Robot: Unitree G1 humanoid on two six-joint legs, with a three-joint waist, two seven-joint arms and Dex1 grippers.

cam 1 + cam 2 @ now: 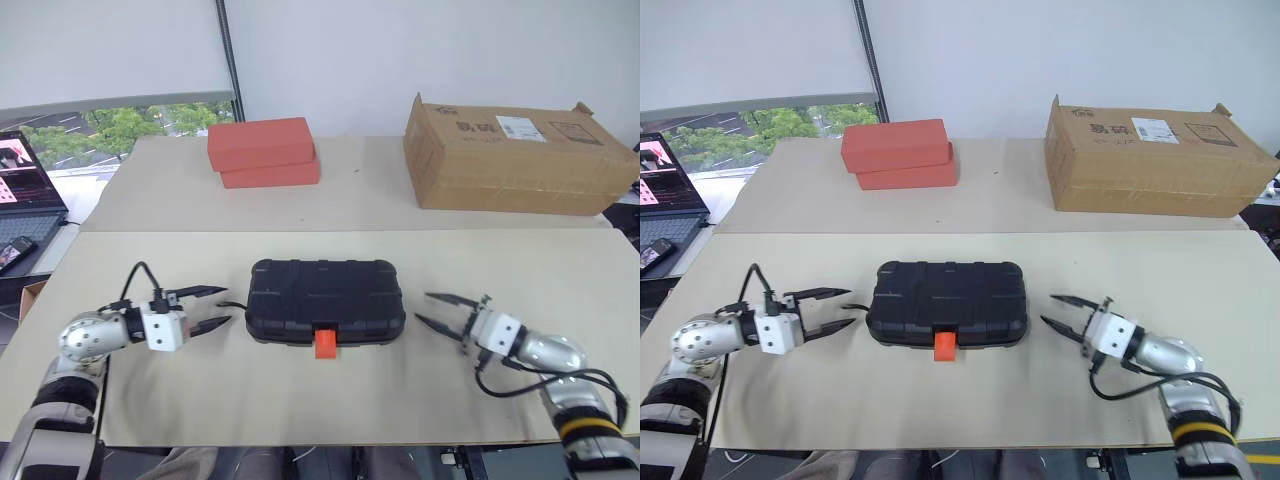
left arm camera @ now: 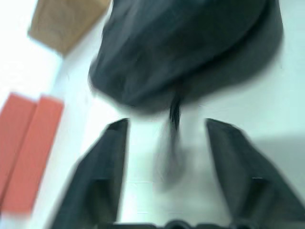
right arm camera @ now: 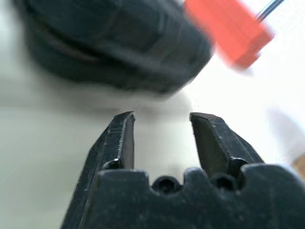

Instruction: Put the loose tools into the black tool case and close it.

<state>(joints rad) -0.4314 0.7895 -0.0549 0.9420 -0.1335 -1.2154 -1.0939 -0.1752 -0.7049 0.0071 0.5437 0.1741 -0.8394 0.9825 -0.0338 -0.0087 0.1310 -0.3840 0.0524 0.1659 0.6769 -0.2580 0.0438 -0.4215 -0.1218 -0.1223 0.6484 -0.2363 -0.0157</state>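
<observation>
On the beige worktop (image 1: 300, 400), the black tool case (image 1: 325, 300) lies shut, its ribbed lid down and rounded corners showing, a small orange latch (image 1: 325, 342) hanging at its near edge. The left gripper (image 1: 212, 309) and the right gripper (image 1: 432, 309) flank it, each empty, fingers apart, pointing inward without touching. Beyond lie two stacked red boxes (image 1: 263, 152) and a cardboard box (image 1: 515, 155).

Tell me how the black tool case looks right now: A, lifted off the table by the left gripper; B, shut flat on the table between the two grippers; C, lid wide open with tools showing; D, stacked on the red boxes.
B: the black tool case lies closed on the table, with the left gripper and right gripper open and apart from it on either side.
</observation>
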